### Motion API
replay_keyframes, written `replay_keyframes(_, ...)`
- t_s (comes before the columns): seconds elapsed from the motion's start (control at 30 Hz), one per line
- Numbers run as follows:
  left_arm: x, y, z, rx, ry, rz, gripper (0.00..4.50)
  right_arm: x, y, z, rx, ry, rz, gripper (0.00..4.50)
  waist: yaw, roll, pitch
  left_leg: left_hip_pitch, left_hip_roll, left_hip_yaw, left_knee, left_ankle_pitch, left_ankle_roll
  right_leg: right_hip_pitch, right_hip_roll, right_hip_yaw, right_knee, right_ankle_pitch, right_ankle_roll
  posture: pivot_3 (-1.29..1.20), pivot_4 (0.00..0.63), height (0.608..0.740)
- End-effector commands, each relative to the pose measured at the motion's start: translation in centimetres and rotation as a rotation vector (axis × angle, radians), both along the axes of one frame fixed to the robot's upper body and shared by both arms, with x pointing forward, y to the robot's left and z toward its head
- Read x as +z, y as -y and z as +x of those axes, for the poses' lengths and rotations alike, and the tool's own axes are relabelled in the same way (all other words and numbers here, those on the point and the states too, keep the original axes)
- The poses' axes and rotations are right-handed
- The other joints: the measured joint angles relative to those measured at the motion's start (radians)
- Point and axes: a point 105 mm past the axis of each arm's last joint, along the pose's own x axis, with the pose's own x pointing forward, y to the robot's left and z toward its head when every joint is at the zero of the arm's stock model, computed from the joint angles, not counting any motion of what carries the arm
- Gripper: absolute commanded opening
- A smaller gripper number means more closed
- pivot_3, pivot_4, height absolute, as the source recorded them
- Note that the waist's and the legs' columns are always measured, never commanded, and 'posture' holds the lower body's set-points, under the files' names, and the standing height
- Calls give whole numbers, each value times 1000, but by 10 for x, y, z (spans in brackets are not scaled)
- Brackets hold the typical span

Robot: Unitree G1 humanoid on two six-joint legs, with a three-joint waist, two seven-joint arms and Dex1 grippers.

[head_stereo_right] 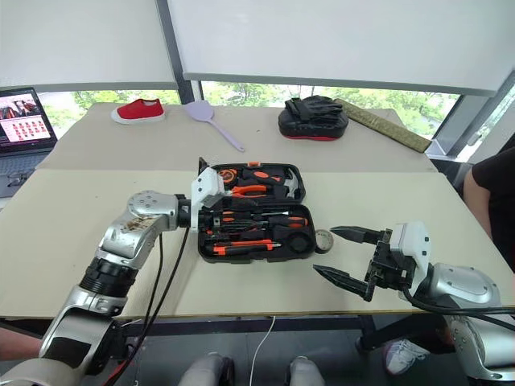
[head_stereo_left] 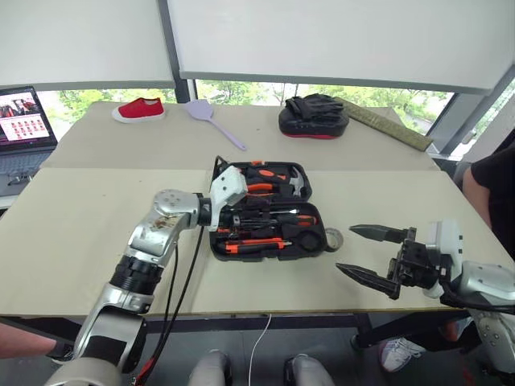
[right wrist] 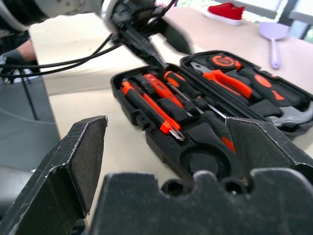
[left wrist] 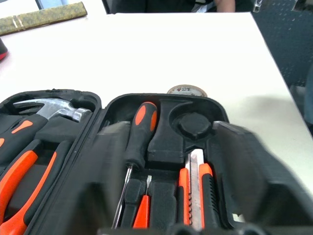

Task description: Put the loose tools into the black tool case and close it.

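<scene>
One black tool case [head_stereo_left: 261, 211] lies open mid-surface [head_stereo_left: 96, 209], two screwdrivers [left wrist: 138, 142] and one utility knife [left wrist: 195, 191] seated inside. One tape roll [head_stereo_left: 333, 239] touches its right edge. Left gripper [right wrist: 146, 49] over case, fingers' gap unclear; right gripper [head_stereo_left: 366, 253] fingers wide, empty.

The left gripper [right wrist: 146, 49] hangs over the open black tool case [head_stereo_left: 302, 251], and from the head its fingertips are lost among the dark recesses, so how wide they stand I cannot tell; in its own wrist view the fingers [left wrist: 105, 161] are smeared blurs. The tape roll [left wrist: 187, 90] peeks half-hidden behind the case's far wall; at nine o'clock the laptop [head_stereo_left: 24, 133] is cut by the edge.
</scene>
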Motion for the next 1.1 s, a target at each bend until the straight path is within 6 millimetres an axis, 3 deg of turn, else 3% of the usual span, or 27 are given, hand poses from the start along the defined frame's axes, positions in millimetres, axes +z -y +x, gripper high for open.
replay_keyframes(0.03, -18, -3, -6, -10, -10, 44, 998, 9, -3, -2, -6, 53, 14, 4500, 1, 0, 0, 0, 0, 0, 0, 0, 0, 0, 0, 0, 0, 0, 0, 0, 150, 740)
replay_keyframes(0.13, -33, -7, -1, 58, -33, 76, 50, 8, -3, -1, -15, 51, 21, 4500, 10, 0, 0, 0, 0, -1, 1, 0, 0, 1, 0, -1, 0, 0, 0, 0, 150, 740)
replay_keyframes(0.47, -66, -4, -16, 29, -138, 165, 50, 3, -5, -1, -34, 37, 42, 4500, 13, 4, -2, 0, 0, -1, 2, 0, 0, 3, 0, 0, -2, 0, 0, 0, 150, 740)
replay_keyframes(0.6, -93, -11, -27, -11, -176, 330, 50, 1, -4, 2, -46, 33, 52, 4500, 14, 7, -4, 0, 0, -1, 2, 0, 0, 3, 0, 0, -2, 0, 0, 0, 150, 740)
replay_keyframes(0.73, -109, -15, -20, 46, -192, 398, 50, -1, -5, 6, -49, 30, 59, 4500, 16, 11, -11, 4, 0, -1, 2, -1, 1, 6, 0, 0, -2, -3, -2, 0, 150, 740)
replay_keyframes(0.87, -94, 0, -13, 88, -198, 216, 50, 0, -5, 9, -53, 41, 61, 4500, 25, 17, -16, 10, 0, -1, 2, -1, -1, 9, -2, 0, -2, -4, -5, 0, 150, 740)
replay_keyframes(0.97, -59, 1, -10, 76, -190, -13, 50, -1, 8, 9, -91, 38, 32, 4500, 31, 17, -16, 12, -1, -1, 1, -5, -7, 9, -4, 0, -2, -4, -5, 0, 150, 740)
replay_keyframes(1.1, -16, -19, -10, 20, -54, -210, 1090, -13, 39, 9, -194, 25, -69, 4500, 28, 16, -16, 4, -1, -1, 1, -1, -1, 6, -3, 1, -2, -4, -4, 0, 150, 740)
